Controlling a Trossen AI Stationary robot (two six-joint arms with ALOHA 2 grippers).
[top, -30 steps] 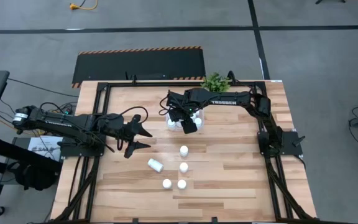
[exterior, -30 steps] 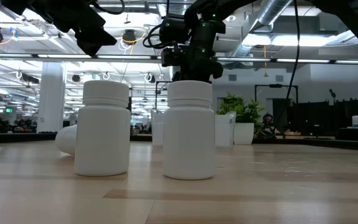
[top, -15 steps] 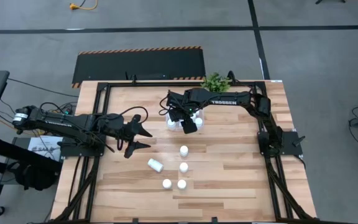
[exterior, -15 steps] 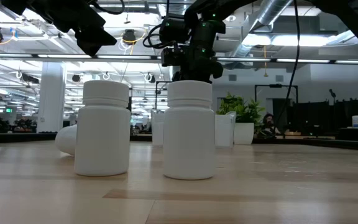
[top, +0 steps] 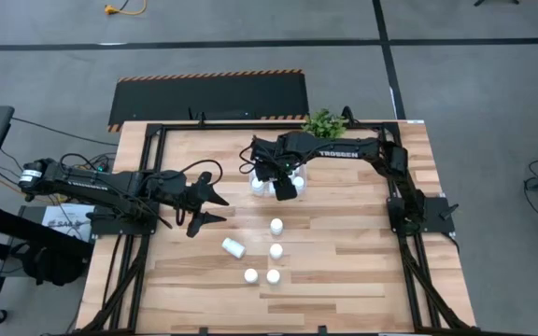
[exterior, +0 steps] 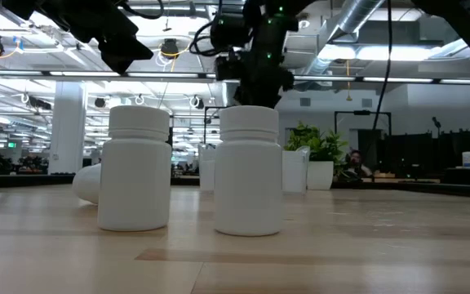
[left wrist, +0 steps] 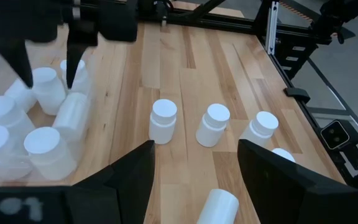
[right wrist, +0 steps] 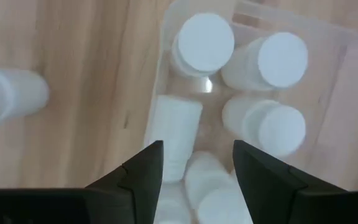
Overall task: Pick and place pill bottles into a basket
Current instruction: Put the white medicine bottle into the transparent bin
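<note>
Five small white pill bottles with white caps sit loose on the wooden table, a little below the middle of the high view. Four stand upright; the fifth lies on its side at the left of the group. The basket, a shallow clear plastic bin with rounded corners, sits above them near the table's top edge and holds several more bottles, some upright, some tipped over.

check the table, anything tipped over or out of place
One pill bottle lies on its side on the table, while the four near it stand upright. Inside the basket another lies flat.
</note>
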